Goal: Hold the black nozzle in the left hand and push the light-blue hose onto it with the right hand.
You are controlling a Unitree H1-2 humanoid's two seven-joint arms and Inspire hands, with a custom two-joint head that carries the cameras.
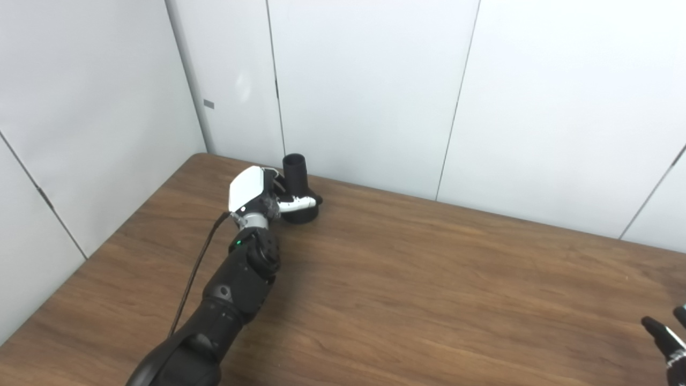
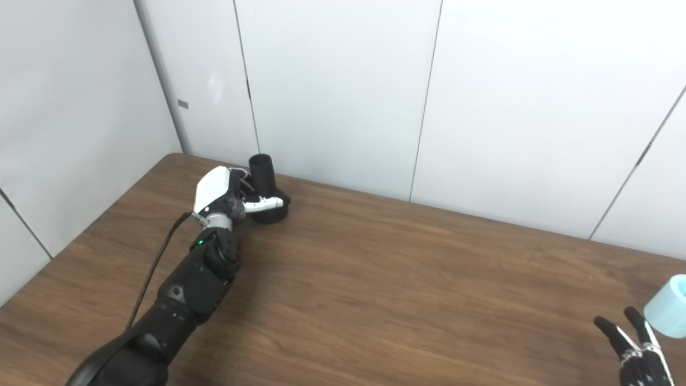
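Two parts sit well apart: your left hand (image 2: 217, 195) has its fingers around the stiff black nozzle (image 2: 266, 187) at the table's (image 2: 375, 279) far-left corner; grasp its flared base. Right hand (image 2: 638, 348), fingers spread and empty, is beside the light-blue hose (image 2: 667, 306).

Light-blue hose (image 2: 669, 307) cut off by right edge, out of left eye view. Right hand (image 2: 635, 348) cropped at bottom corner; grip unclear. Left hand (image 1: 256, 194) hides part of black nozzle (image 1: 298, 188).

table (image 1: 429, 279): wood-grain, smooth | nozzle (image 1: 296, 174): matt black plastic | hose (image 2: 669, 305): smooth light-blue
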